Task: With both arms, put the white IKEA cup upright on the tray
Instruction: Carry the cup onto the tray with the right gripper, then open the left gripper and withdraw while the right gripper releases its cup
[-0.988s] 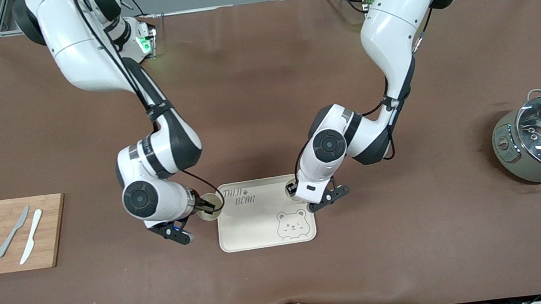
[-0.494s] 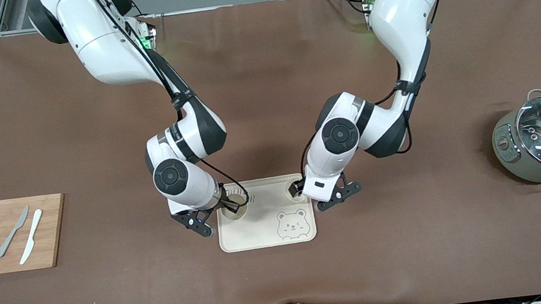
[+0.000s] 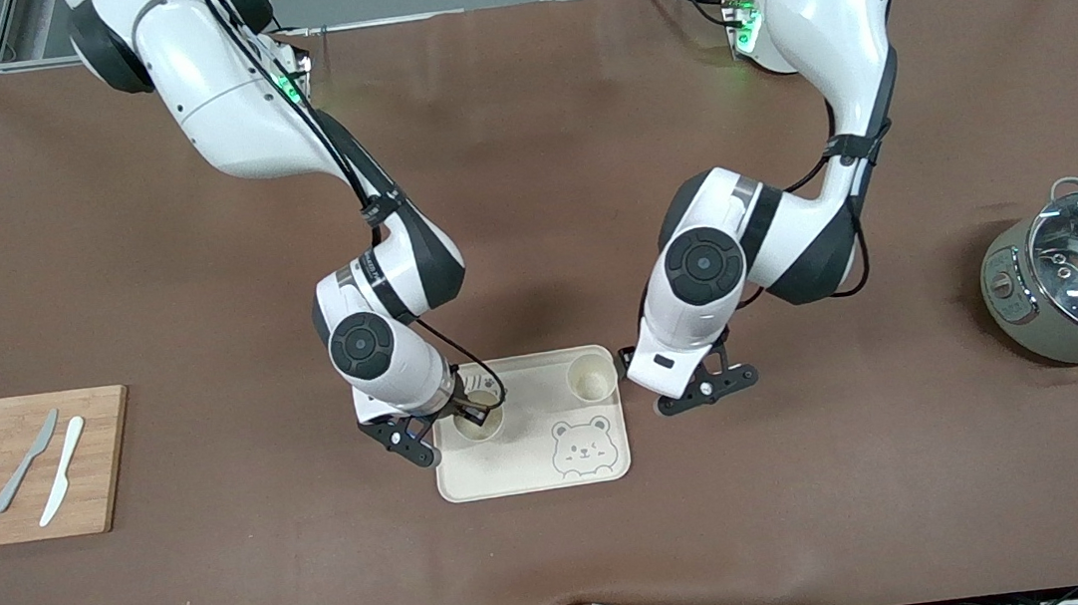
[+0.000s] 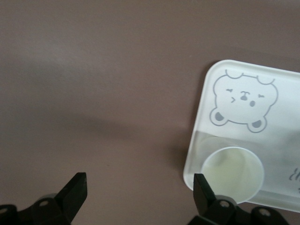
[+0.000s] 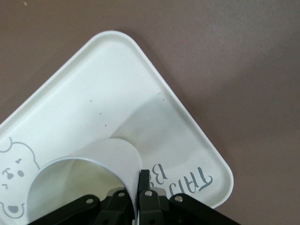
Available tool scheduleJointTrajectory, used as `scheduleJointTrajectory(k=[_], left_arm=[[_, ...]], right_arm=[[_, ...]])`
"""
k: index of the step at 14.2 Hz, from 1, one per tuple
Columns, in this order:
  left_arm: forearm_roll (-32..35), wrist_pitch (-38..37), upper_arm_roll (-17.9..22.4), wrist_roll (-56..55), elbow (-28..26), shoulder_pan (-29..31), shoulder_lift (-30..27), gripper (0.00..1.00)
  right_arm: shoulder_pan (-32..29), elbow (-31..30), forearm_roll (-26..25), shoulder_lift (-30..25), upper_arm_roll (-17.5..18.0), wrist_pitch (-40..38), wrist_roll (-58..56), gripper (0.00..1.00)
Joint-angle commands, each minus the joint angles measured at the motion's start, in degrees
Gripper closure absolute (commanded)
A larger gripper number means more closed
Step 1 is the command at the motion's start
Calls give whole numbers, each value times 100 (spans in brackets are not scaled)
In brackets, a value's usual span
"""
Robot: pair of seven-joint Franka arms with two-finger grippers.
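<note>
The tray (image 3: 534, 473), with its bear face and partly hidden "TAIJI BEAR" lettering, carried two upright cups. The right gripper (image 3: 472, 411) pinched the rim of one cup (image 3: 478, 427) at the tray's right-arm end. The left gripper (image 3: 629, 373) hung released beside the other cup (image 3: 591, 377), clear of it.

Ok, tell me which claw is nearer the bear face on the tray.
Right. The right claw is shut on a cup on the tray, beside the bear face. The left claw, open, is off the tray's edge.
</note>
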Motion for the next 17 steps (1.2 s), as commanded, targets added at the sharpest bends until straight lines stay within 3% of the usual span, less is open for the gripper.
scheduleJointTrajectory(k=[1, 3, 4, 5, 6, 13, 17], left_arm=[[91, -179, -31, 714, -173, 431, -340, 0], [91, -494, -32, 1286, -190, 625, -498, 0], [109, -600, -40, 1558, -190, 756, -569, 0], [83, -776, -49, 1892, -216, 844, -674, 0], [82, -934, -49, 2104, -269, 985, -788, 0], [-119, -1059, -93, 3414, -1279, 1890, -1948, 0], [-313, -1207, -93, 4135, -1342, 2479, -2283, 0]], right_arm=[[135, -49, -65, 31, -89, 115, 172, 100], [126, -49, -91, 40, -89, 115, 207, 100], [117, -49, -91, 40, -89, 106, 208, 66], [100, -49, -83, 40, -89, 106, 208, 15], [100, -41, -91, 32, -89, 106, 208, 0], [12, 12, -92, -354, -97, -481, -64, 0], [-198, -5, -48, -1520, -89, -2200, -616, 0]])
